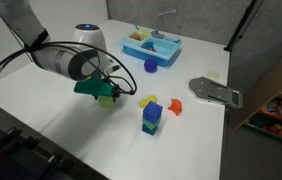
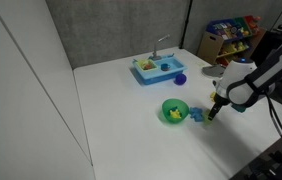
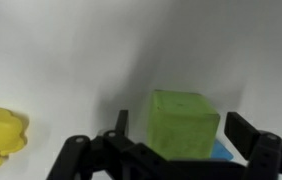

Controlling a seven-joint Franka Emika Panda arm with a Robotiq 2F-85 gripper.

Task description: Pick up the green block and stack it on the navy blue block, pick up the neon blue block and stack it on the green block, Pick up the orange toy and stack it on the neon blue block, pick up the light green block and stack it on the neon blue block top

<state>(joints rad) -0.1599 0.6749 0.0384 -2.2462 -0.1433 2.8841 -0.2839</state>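
Bright, even indoor light on the white table [image 1: 181, 150] — soft shadows; wrist view dim and blurred.

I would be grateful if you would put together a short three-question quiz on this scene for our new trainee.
1. True or false: the end effector is shut on the orange toy.
2. In the wrist view, which thing sits between the end effector's fingers? A: the purple cup. B: the light green block. C: the orange toy.
3. What colour is the toy at the left edge of the wrist view?

Key:
1. False. The end effector is open, and in an exterior view the orange toy lies apart from it.
2. B.
3. Yellow.
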